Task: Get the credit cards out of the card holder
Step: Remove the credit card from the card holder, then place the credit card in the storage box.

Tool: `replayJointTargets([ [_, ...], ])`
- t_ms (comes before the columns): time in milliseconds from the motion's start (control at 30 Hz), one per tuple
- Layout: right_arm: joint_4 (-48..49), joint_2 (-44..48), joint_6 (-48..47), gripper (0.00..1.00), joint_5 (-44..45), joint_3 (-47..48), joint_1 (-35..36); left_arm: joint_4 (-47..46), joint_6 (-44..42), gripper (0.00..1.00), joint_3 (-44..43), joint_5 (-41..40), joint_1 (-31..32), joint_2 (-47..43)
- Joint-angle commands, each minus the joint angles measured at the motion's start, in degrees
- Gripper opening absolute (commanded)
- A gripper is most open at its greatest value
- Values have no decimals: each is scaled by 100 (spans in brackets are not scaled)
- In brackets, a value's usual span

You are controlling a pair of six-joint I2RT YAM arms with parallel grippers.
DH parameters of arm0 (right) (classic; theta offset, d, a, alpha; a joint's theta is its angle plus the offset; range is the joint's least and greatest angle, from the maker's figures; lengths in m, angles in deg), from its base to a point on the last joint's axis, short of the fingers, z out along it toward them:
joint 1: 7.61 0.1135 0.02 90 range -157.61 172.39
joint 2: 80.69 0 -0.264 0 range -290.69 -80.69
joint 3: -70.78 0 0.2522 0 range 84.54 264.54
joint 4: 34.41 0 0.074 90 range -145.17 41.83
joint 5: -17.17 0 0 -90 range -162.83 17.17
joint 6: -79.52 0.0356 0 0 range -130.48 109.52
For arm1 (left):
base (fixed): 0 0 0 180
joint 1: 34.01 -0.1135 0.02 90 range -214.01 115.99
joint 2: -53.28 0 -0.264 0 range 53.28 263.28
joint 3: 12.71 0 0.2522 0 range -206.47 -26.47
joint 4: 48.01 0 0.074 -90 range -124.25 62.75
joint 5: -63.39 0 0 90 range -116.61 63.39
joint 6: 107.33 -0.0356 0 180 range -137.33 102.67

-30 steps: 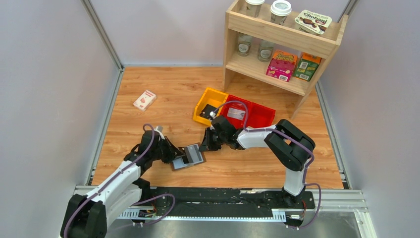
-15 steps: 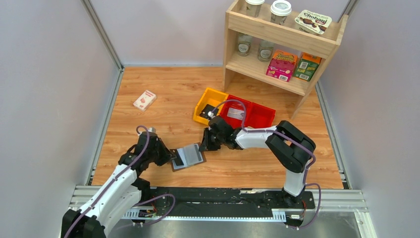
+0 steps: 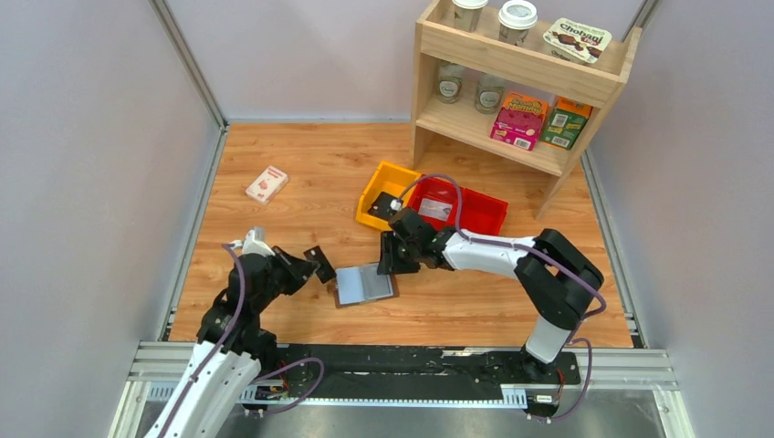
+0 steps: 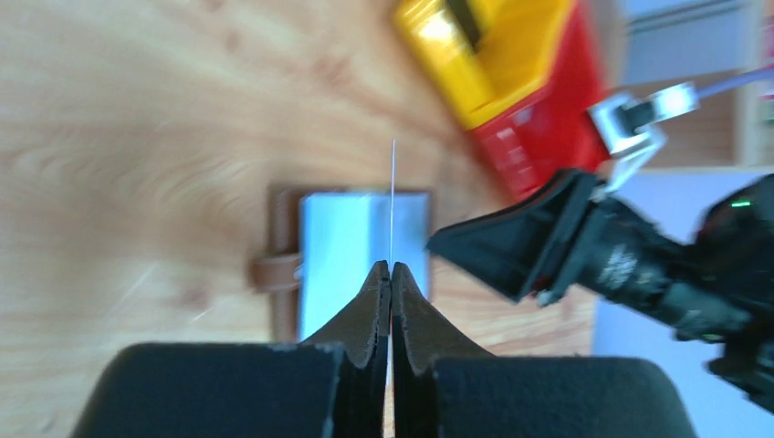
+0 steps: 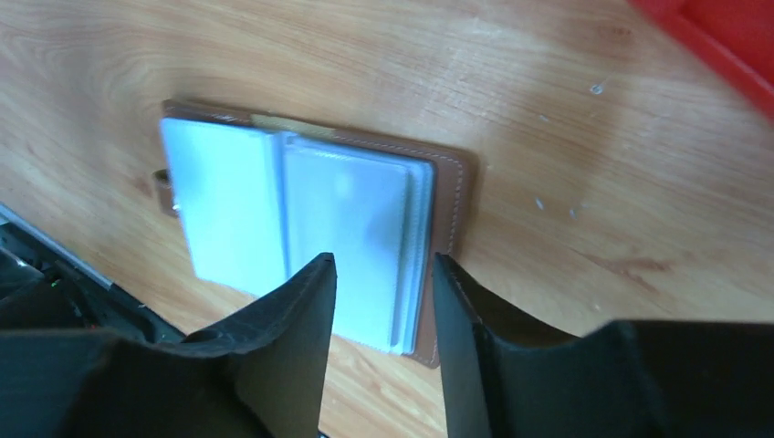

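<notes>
Left gripper [image 4: 391,274] pinches 1 thin card [image 4: 392,201], seen edge-on, so its print is hidden. Right gripper [image 5: 383,269], jaws narrowly apart, hangs over the open card holder [image 5: 228,201].

We found white links, black joints and purple cables [image 3: 434,176] on the left arm [image 3: 208,383] and right arm [image 3: 484,254]; fingers [image 5: 292,310] were black.

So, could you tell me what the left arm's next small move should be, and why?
Probably carry the card to the right gripper and hand it over: the left fingers are shut on it, edge-on, clear of the card holder, while the open right fingers sit over the holder's edge, so it looks free to go.
</notes>
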Motion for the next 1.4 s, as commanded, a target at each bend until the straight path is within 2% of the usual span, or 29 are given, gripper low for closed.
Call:
replayJointTargets([
  [0,-537,806,-133,52,347,402,-29,-1515,1043,0,288,-156,-22,-814],
  [100,-415,1306,-28,65,365,359,-30,-2176,1589,0,517,-411,-22,-1097],
  [200,251,1860,261,74,181,8,-29,-3027,1942,0,745,-482,-22,-1106],
  [367,2193,2459,1008,78,-347,-783,-21,-4854,2574,0,984,-482,-22,-571],
  [500,3240,2346,1396,77,-566,-951,-3,-5840,2803,0,887,-456,-13,315],
  [667,4234,1907,1572,69,-760,-741,14,-6493,2936,0,712,-464,66,941],
  [833,4385,1458,1589,62,-822,-214,23,-6677,2857,0,492,-482,206,1266],
  [1033,4543,1080,1616,59,-778,147,23,-6827,2866,0,439,-640,338,1434],
  [1100,4648,1010,1607,55,-787,217,32,-6827,2883,0,447,-649,356,1452],
  [1167,4649,931,1572,46,-822,323,23,-6836,2927,0,456,-649,365,1478],
  [1300,4640,878,1502,5,-857,359,-38,-6827,2945,0,465,-587,365,1540],
  [1333,4623,886,1493,0,-866,324,-64,-6784,2945,0,465,-579,365,1531],
  [1367,4614,912,1467,0,-874,271,-82,-6740,2936,0,482,-570,365,1513],
])
